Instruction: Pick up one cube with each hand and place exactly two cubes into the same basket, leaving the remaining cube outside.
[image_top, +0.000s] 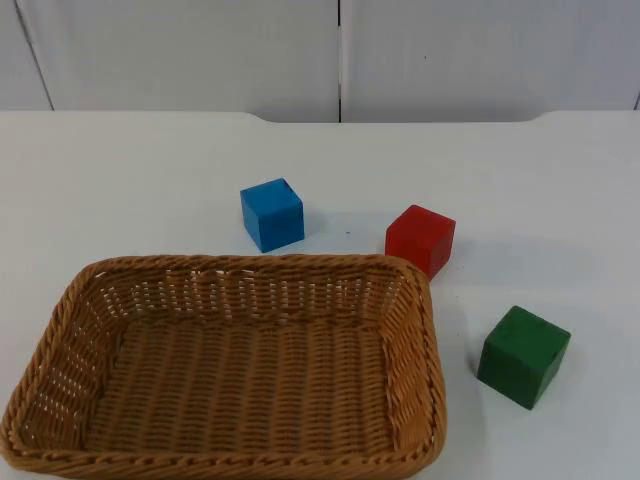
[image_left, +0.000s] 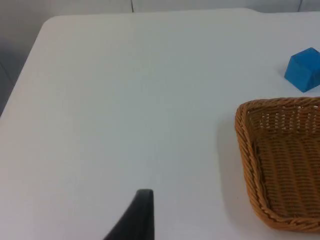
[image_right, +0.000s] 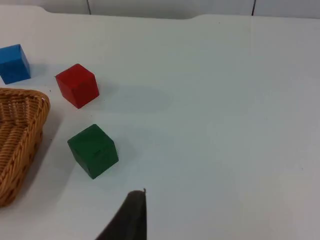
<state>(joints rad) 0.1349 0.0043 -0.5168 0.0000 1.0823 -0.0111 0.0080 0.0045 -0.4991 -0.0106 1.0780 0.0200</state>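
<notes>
An empty brown wicker basket (image_top: 60, 320) lies at the front left of the table. Behind its far rim sits a blue cube (image_top: 272, 214). A red cube (image_top: 420, 239) rests just off the basket's far right corner, and a green cube (image_top: 523, 356) stands to the basket's right. My left gripper (image_left: 142, 215) hangs over bare table left of the basket (image_left: 245, 145), well away from the blue cube (image_left: 303, 69). My right gripper (image_right: 132, 215) hovers above the table a short way from the green cube (image_right: 93, 150), with the red cube (image_right: 77, 85), blue cube (image_right: 13, 63) and basket (image_right: 30, 130) beyond.
The white table (image_top: 120, 180) ends at a grey partition wall (image_top: 200, 50) at the back. Open table lies left of the basket and right of the green cube.
</notes>
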